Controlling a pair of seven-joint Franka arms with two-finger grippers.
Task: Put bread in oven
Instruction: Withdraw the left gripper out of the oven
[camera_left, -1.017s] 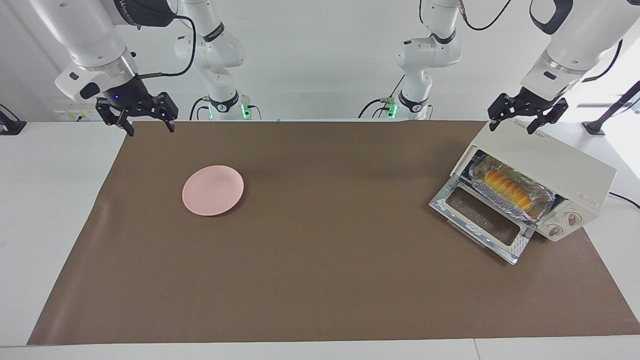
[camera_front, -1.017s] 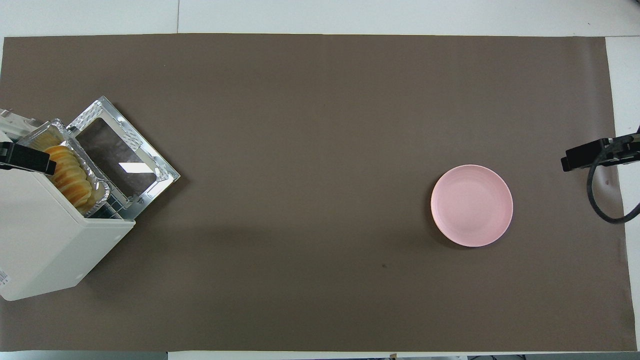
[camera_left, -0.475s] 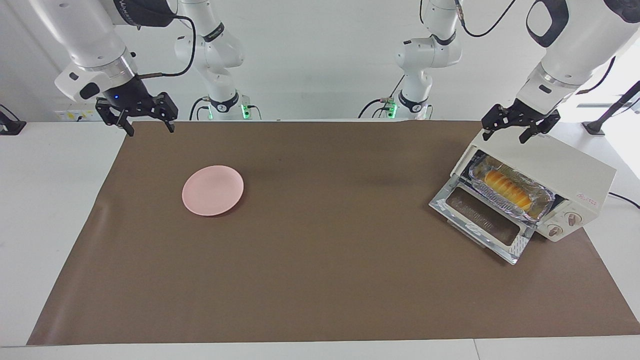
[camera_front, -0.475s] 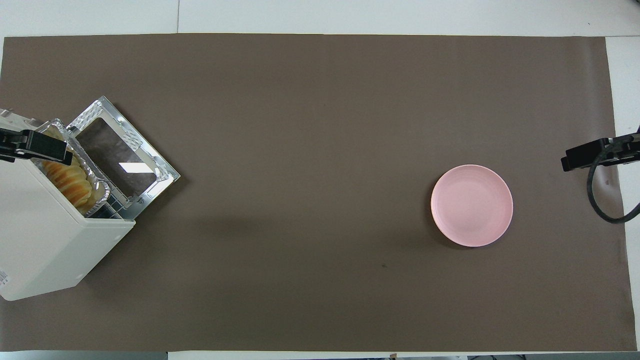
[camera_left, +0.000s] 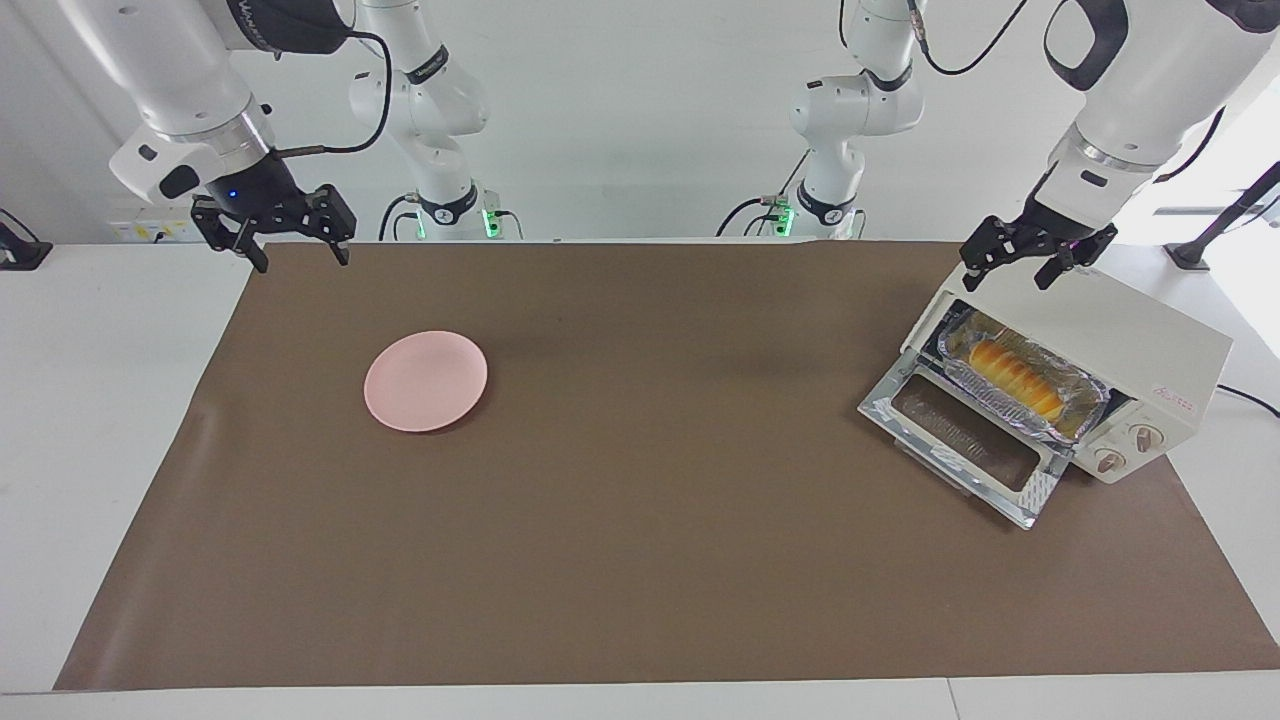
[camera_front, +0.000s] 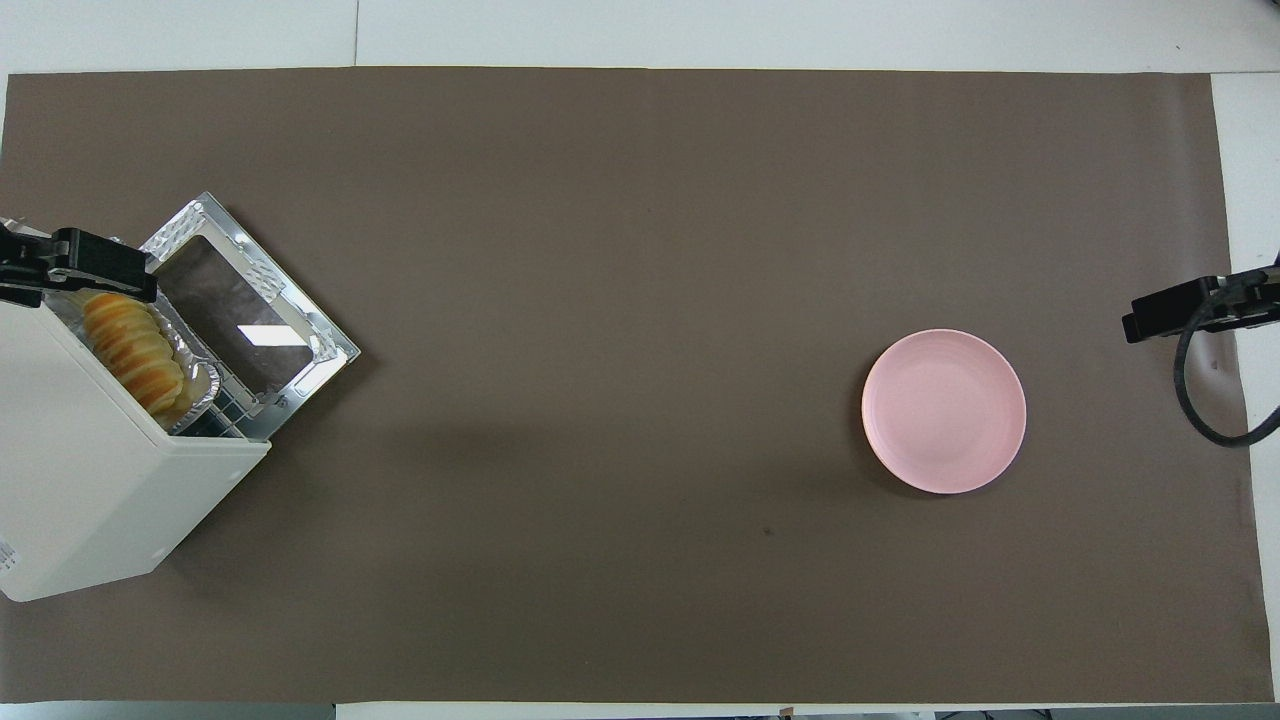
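Observation:
The yellow-orange ridged bread (camera_left: 1008, 375) lies in a crinkled silver foil tray (camera_left: 1085, 408) in the mouth of the cream-white oven (camera_left: 1130, 325). The oven's glass door (camera_left: 965, 440) is dropped open onto the mat. The bread (camera_front: 130, 350), the oven (camera_front: 90, 490) and the door (camera_front: 240, 315) also show in the overhead view. My left gripper (camera_left: 1008, 278) is open and empty, up in the air over the oven's top corner above the tray's end; it also shows in the overhead view (camera_front: 60, 272). My right gripper (camera_left: 302, 262) waits open and empty over the middle of the mat's edge at its own end, and shows in the overhead view (camera_front: 1165, 315).
A round pink plate (camera_left: 425, 380) lies empty on the brown mat toward the right arm's end; it also shows in the overhead view (camera_front: 944, 411). The oven stands at an angle at the left arm's end, its cord trailing off the table.
My left gripper has moved over the oven's top toward the corner above the tray's end. The bread, tray, door and right arm have not moved.

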